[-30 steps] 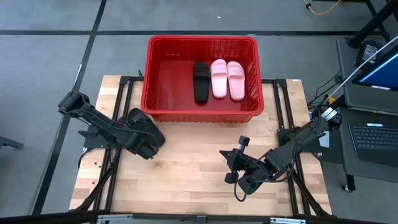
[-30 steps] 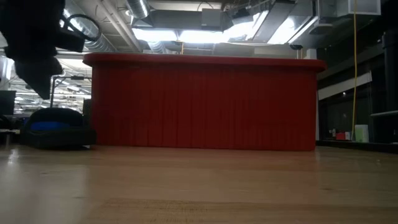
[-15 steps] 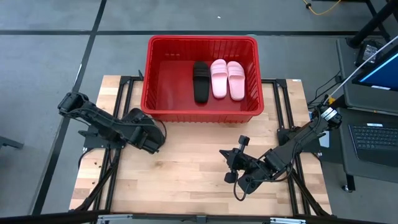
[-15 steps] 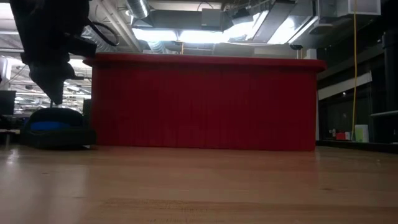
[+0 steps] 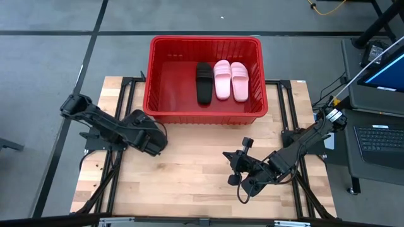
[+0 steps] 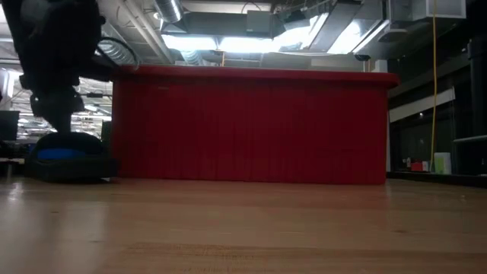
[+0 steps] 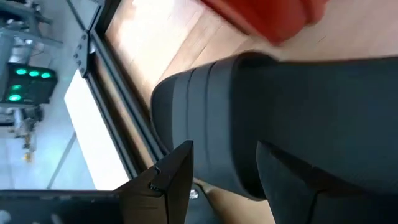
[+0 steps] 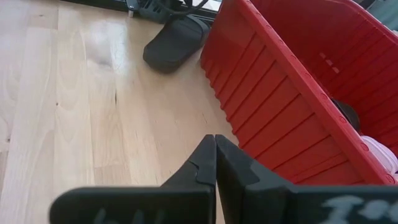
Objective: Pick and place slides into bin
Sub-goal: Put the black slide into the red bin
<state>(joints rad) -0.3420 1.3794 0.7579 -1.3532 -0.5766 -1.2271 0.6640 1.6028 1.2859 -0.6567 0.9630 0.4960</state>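
High view: the red bin (image 5: pixel 153 94) stood at the far edge of the table (image 5: pixel 189 170). Inside it lay three slides side by side, toward the right wall: one black slide (image 5: pixel 204 82) and two pink slides (image 5: pixel 230 81). The left gripper (image 5: pixel 151 137) was low over the table, just in front of the bin's near left corner. The right gripper (image 5: pixel 237 169) rested near the table's front right, well apart from the bin.

Low view: the bin's front wall (image 6: pixel 251 125) filled the middle of the frame. The left arm (image 6: pixel 57 61) hung at the left edge, above a dark shape on the table.

Left wrist view: the fourth slide (image 7: pixel 249 130), black, filled most of the frame, with the left gripper's open fingers (image 7: pixel 165 186) above it, not yet around it.

Right wrist view: the right gripper's fingers (image 8: pixel 205 163) were pressed together, holding nothing. The fourth slide (image 8: pixel 174 43) lay on the table beside the bin's corner.
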